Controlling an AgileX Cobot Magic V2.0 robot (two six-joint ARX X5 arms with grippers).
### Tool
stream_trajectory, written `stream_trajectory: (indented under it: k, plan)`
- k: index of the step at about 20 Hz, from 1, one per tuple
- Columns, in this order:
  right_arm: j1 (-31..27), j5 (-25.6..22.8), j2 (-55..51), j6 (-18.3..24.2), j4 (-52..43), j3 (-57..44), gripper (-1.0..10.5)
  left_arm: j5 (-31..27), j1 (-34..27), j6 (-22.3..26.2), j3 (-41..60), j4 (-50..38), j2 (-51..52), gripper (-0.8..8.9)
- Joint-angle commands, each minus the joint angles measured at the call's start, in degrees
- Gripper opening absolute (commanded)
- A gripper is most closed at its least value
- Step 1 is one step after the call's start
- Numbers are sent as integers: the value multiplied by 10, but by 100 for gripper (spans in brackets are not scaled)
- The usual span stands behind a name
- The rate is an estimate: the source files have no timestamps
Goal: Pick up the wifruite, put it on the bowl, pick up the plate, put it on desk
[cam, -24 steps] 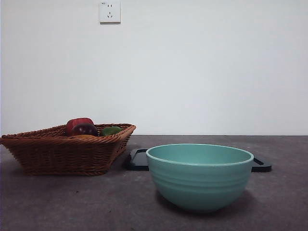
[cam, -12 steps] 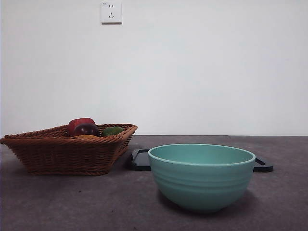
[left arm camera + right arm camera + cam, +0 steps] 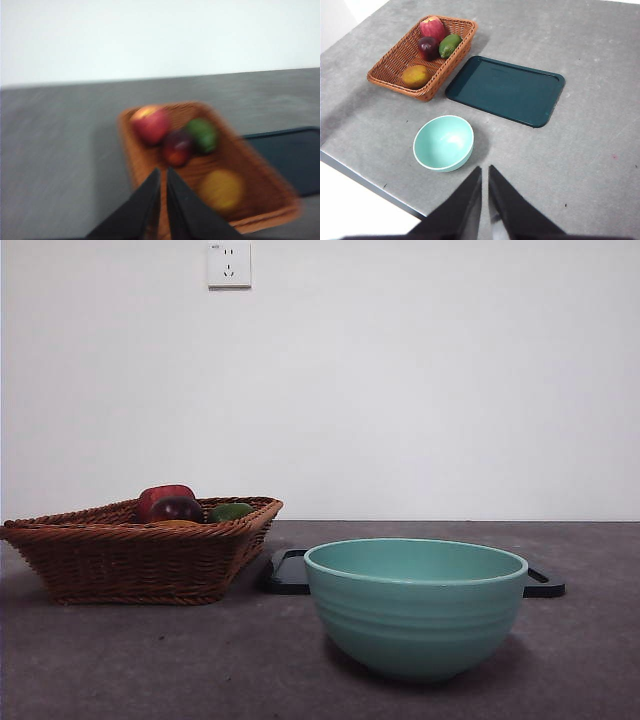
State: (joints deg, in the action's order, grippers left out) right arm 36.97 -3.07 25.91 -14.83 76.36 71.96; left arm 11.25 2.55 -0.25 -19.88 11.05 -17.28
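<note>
My left end effector point(image 3: 161, 175) has its two jaws almost together, holding nothing, and it is in front of the near end of the wicker basket point(image 3: 250, 220). My right end effector point(image 3: 485, 172) also has its jaws nearly together and empty, high over the near edge of the counter point(image 3: 600, 150). Nearest to the front stands the teal bowl point(image 3: 415, 605), upright on the counter and with nothing in it. Just behind it lies the flat dark tray point(image 3: 505, 90), also bare. The basket is beside the tray, close to its short side. In the basket the wifruite point(image 3: 415, 76) lies at the nearer end, apart from the others. Farther back sit the dark purple fruit point(image 3: 428, 47), the green fruit point(image 3: 450, 45) and the red apple point(image 3: 433, 26), close together.
</note>
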Motion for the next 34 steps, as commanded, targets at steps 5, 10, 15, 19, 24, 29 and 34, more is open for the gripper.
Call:
stream_trajectory:
  k: [5,10,15,19,24,29,34]
  plan:
    - [4,-2,2,5,-14,9,18,-76,-18,-63,184,-55,134,19]
    - [4,-2,2,5,-14,9,18,-97,-18,-61,192,-3,171,19]
    - [4,-2,2,5,-14,9,18,-102,-18,-61,192,-3,170,19]
    - [4,-2,2,5,-14,9,18,-102,-18,-61,192,-3,170,19]
    - [3,-3,2,5,-13,9,17,-102,-18,-61,192,-3,170,19]
    - [-104,-66,-63,145,-203,-120,18,-102,-18,-61,192,-3,170,19]
    - [-227,-61,-197,139,-579,-473,18,-102,-18,-61,192,-3,170,19]
